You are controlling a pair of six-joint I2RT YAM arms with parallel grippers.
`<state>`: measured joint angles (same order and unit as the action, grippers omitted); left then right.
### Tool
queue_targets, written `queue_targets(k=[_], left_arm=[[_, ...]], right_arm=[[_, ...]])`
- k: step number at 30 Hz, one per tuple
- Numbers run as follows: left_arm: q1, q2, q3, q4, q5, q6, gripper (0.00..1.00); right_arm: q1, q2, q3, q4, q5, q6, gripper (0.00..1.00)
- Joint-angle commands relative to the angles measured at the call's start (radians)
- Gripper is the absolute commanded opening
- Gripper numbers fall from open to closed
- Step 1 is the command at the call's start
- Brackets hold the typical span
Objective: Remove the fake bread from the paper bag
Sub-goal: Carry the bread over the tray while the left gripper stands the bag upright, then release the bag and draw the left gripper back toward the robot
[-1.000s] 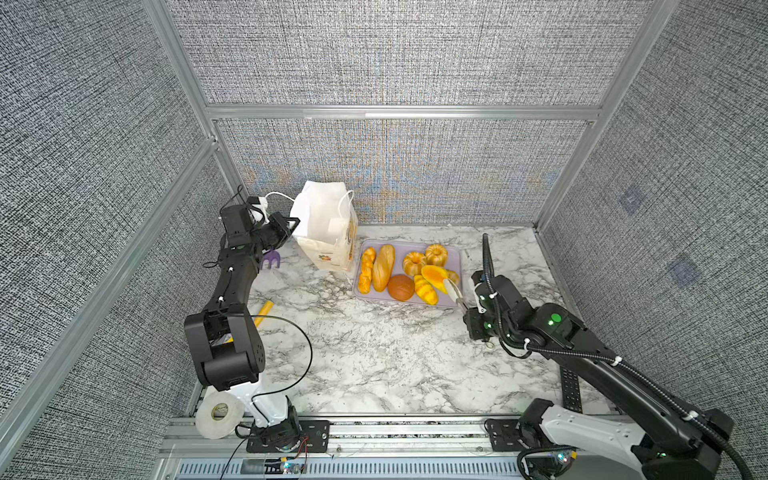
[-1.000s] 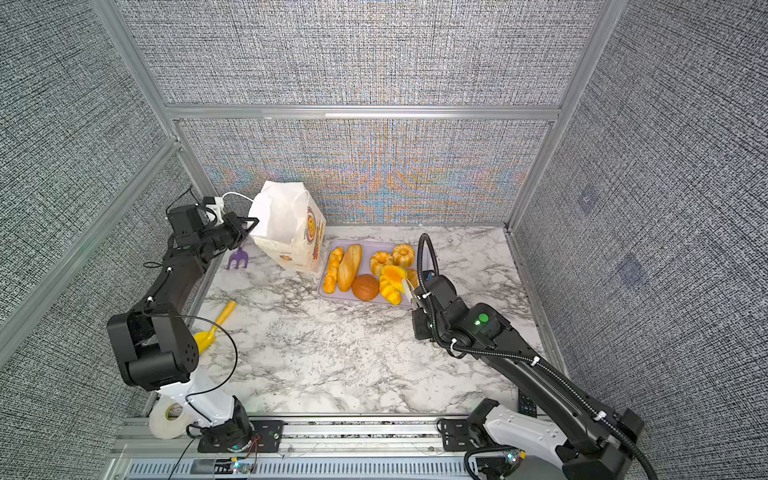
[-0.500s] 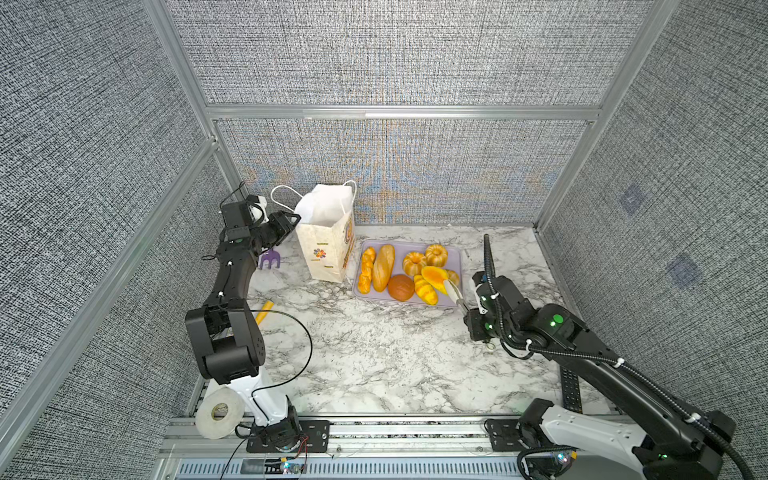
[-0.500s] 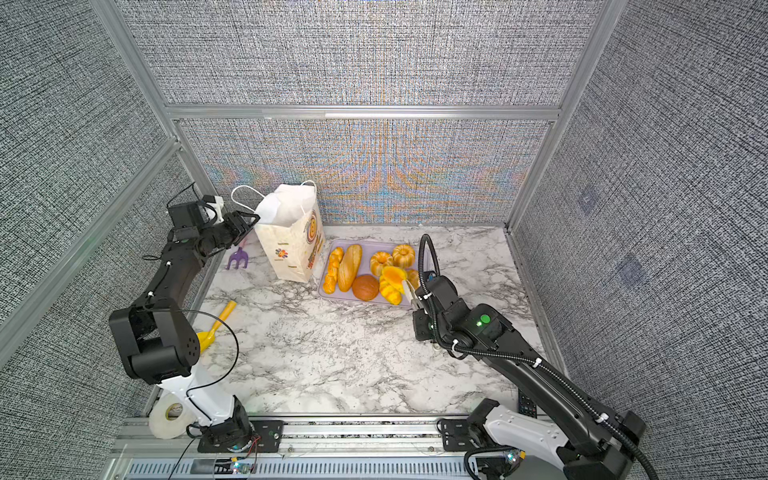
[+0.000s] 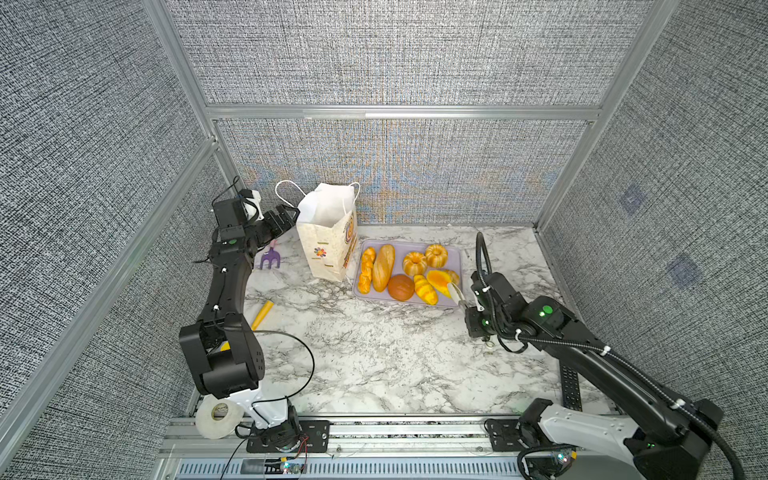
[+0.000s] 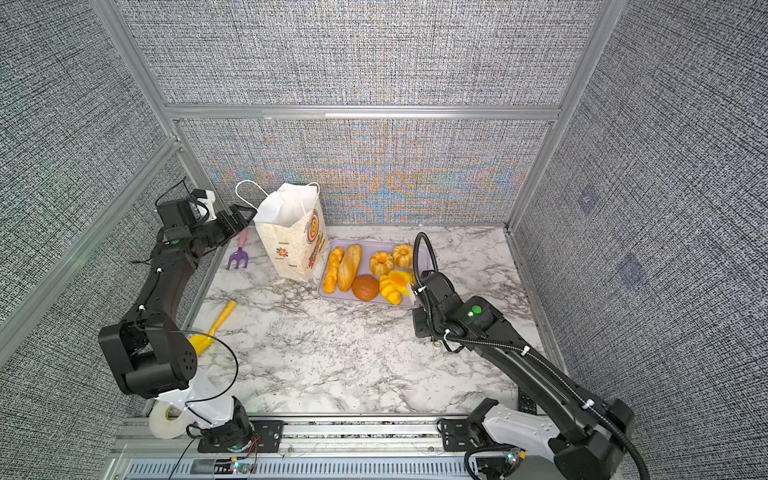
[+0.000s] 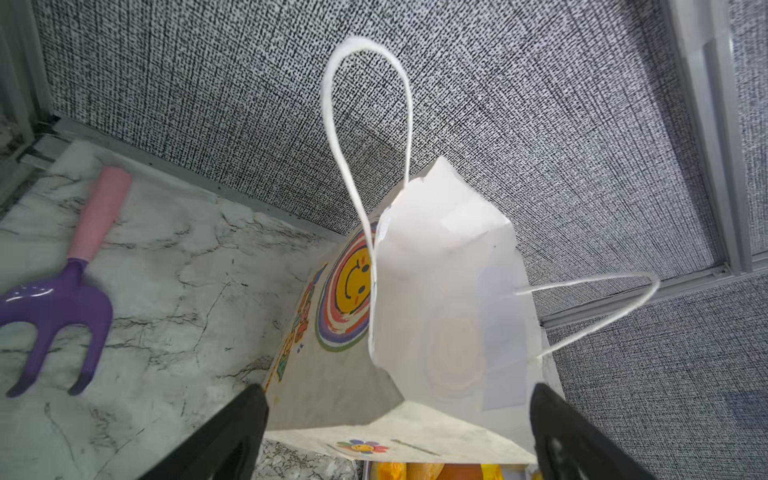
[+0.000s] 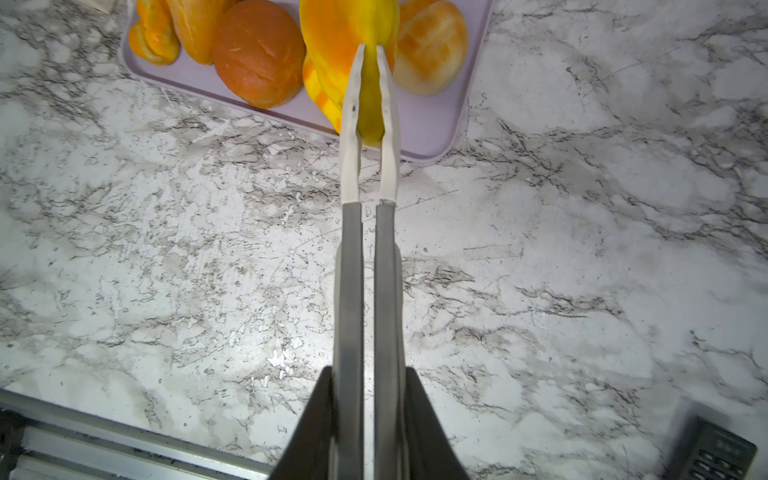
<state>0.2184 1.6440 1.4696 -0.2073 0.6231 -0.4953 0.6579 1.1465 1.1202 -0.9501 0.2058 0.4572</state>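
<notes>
1. My left end effector (image 5: 286,212) is spread wide and holds nothing. It hangs just beside the rim of the paper bag (image 5: 328,245), placed, I'd judge, to steady or tip it.
2. The bag stands upright on the counter (image 5: 374,353), mouth up, just beside the lilac tray (image 5: 454,254).
3. The fake bread (image 5: 383,267) lies on that tray, out of the bag. I cannot see the bag's bottom, so more may remain inside.
4. My right end effector (image 8: 368,419) is clamped on tongs (image 8: 351,249). Their tips straddle a yellow-orange piece (image 8: 332,25) over the tray, likely to set it there.
</notes>
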Motion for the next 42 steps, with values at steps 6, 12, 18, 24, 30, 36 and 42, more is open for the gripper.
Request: queue_targets(k=[6,12,18,24,30,36,42], left_arm=[[0.000,-0.166,-0.151,-0.023,-0.025,0.120,0.99],[0.000,-0.401,-0.370,0.034,-0.064,0.178,0.99],[-0.001,-0.692,-0.612,0.116,-0.064,0.193,0.99],[-0.001,-0.949,-0.815,0.141,0.014,0.158,0.99],[-0.005,-1.021,-0.931,0.077,0.087,0.136,0.99],[-0.005,-1.076,-1.021,0.074,0.093,0.127,0.99],[-0.014,-1.085,-1.038,0.091,0.089,0.127,0.99]], right_arm=[[-0.094,0.125,0.077,0.033,-0.063,-0.045,0.00],[-0.138,0.171,0.100,0.083,-0.118,-0.036,0.00],[-0.150,0.234,0.086,0.139,-0.211,0.004,0.00],[-0.152,0.242,0.045,0.202,-0.210,0.062,0.00],[-0.152,0.242,0.050,0.201,-0.186,0.040,0.00],[-0.150,0.268,0.050,0.217,-0.251,0.065,0.31],[-0.153,0.269,0.059,0.207,-0.263,0.083,0.44]])
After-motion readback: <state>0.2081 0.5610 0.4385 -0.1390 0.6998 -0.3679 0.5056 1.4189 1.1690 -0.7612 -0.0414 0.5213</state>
